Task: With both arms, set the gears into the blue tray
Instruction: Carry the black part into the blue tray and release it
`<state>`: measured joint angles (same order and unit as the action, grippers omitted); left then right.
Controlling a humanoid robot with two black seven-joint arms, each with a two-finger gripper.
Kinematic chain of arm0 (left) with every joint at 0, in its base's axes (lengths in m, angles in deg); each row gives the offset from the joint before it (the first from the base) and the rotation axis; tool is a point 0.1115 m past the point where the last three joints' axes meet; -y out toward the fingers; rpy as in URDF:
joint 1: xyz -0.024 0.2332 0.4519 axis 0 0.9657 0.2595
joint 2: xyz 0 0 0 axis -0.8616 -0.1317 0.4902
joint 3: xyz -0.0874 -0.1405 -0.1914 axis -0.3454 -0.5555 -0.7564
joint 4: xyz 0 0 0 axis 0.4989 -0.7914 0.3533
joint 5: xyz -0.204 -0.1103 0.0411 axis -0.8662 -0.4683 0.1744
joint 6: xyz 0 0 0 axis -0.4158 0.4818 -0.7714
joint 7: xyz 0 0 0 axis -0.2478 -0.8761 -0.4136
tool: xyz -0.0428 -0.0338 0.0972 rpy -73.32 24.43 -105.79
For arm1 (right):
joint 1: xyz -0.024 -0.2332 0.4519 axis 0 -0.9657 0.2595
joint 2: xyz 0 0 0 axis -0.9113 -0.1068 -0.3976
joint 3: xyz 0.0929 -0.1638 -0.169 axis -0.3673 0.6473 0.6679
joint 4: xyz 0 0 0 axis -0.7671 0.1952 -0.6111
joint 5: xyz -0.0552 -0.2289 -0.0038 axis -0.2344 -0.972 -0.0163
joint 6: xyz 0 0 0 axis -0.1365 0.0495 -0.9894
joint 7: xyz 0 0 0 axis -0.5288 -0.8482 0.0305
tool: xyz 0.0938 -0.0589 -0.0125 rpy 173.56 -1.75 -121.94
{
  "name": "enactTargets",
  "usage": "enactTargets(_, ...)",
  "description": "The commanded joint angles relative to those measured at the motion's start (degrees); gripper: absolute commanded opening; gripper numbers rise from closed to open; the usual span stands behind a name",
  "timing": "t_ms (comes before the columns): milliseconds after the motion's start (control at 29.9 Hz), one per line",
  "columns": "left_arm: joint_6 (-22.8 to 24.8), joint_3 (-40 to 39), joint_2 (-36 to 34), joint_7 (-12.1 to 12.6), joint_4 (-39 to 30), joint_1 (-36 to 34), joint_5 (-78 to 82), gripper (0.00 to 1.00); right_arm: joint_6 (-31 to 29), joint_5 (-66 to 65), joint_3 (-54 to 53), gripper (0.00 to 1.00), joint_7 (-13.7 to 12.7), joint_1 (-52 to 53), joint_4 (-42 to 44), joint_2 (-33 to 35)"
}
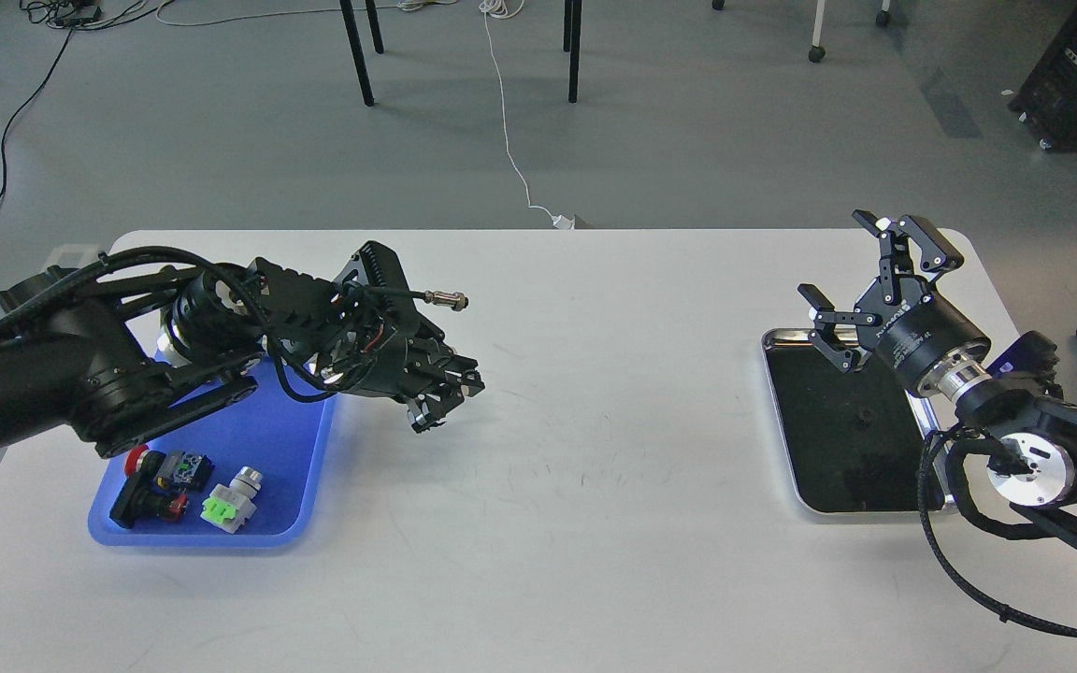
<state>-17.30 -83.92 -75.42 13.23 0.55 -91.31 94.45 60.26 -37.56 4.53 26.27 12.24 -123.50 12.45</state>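
Note:
The blue tray lies at the table's left, partly under my left arm. My left gripper hangs low over the white table just right of that tray's far right corner. Its dark fingers are pressed together, and I see nothing between them. One tiny dark gear lies in the black tray at the right. Above that tray's far edge my right gripper is open, holding nothing.
Coloured push-button switches sit in the blue tray's near part: a red one and a green one. A cable plug sticks out from the left wrist. Bare white table lies between the two trays.

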Motion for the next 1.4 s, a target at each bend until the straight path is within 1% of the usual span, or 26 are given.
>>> enactTargets(0,0.0,0.1,-1.5,0.0,-0.6,0.1,0.0,0.16,0.0,-0.1,0.0,0.97,0.0,0.1,0.0,-0.4)
enactTargets(334,0.0,0.1,-5.2,0.0,-0.9,-0.2,0.0,0.16,0.0,-0.1,0.0,0.97,0.0,0.0,0.1,-0.4)
enactTargets(535,0.3,0.7,-7.6,0.0,0.3,0.1,0.0,0.17,-0.2,-0.1,0.3,0.97,0.0,-0.7,0.0,-0.4)
enactTargets(802,-0.2,0.4,-16.7,0.0,-1.7,1.1,0.0,0.17,0.0,-0.1,0.2,0.97,0.0,-0.7,-0.7,-1.6)
enactTargets(1069,-0.2,0.2,-23.9,0.0,-4.9,5.7,0.0,0.18,0.0,-0.1,0.2,0.97,0.0,-0.7,-0.5,-1.9)
enactTargets(1169,-0.2,0.1,-25.0,0.0,-5.4,6.7,0.0,0.18,0.0,-0.1,0.2,0.97,0.0,-0.7,-0.4,-1.8)
enactTargets(1370,-0.1,0.1,-24.9,0.0,-4.7,8.3,0.0,0.19,0.0,-0.1,0.2,0.97,0.0,-0.7,-0.4,-1.9)
